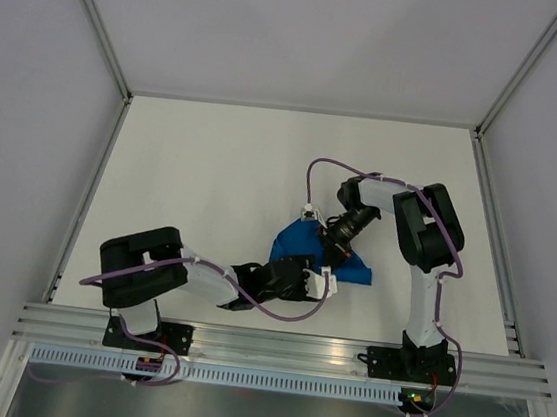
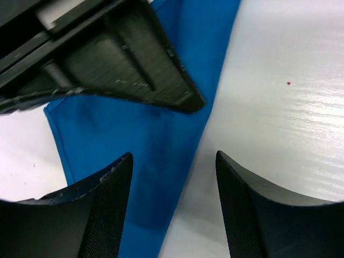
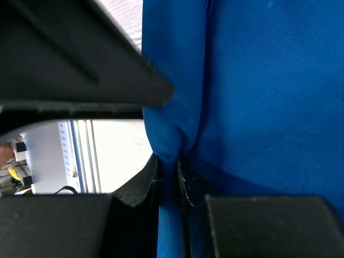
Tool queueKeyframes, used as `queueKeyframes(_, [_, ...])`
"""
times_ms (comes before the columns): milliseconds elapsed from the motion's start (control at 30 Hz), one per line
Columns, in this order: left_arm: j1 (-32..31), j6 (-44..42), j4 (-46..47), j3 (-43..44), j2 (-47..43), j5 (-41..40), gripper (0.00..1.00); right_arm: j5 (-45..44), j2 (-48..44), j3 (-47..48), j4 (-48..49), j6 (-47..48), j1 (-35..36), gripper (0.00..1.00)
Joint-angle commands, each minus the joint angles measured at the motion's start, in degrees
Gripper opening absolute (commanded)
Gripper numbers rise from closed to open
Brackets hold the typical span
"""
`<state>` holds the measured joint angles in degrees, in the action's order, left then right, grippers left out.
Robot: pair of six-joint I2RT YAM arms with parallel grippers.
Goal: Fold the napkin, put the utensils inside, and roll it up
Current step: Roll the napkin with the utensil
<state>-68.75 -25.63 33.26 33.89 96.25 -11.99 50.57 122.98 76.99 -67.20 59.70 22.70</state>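
Blue cloth is seen from the top view, near the middle of the table (image 1: 211,181): the napkin (image 1: 352,269) lies bunched between the two arms, with the left pincer (image 1: 322,284) at its near edge and the right pincer (image 1: 320,238) over it. The utensils are not seen in any view.

From the left wrist, the left pincer (image 2: 172,209) is held apart over the edge of the napkin (image 2: 150,140), and nothing is gripped.

From the right wrist, the right pincer (image 3: 169,180) is clamped on a raised fold of the napkin (image 3: 258,107). If this fold is released without support, the cloth could probably be dropped in a heap and the fold lost. Since the pincers are close, a collision could be caused by a careless move.
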Motion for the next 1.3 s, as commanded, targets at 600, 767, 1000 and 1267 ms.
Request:
queueKeyframes(600, [0.9, -0.7, -8.3, 6.2, 9.9, 8.7, 0.45, -5.7, 6.6, 3.8, 0.0, 4.9, -1.2, 0.04])
queueKeyframes(767, [2.6, 2.4, -12.9, 8.3, 11.2, 13.9, 0.35, -5.4, 7.0, 4.5, -1.1, 5.2, -1.3, 0.04])
queueKeyframes(1000, [5.6, 6.7, -18.3, 10.9, 12.3, 20.3, 0.02, -5.1, 6.5, 4.7, -1.4, 5.1, -1.3, 0.14])
queueKeyframes(1267, [9.2, 11.0, -23.5, 13.0, 13.8, 29.6, 0.02, -3.0, 1.3, 4.0, -0.8, 4.0, -2.0, 0.59])
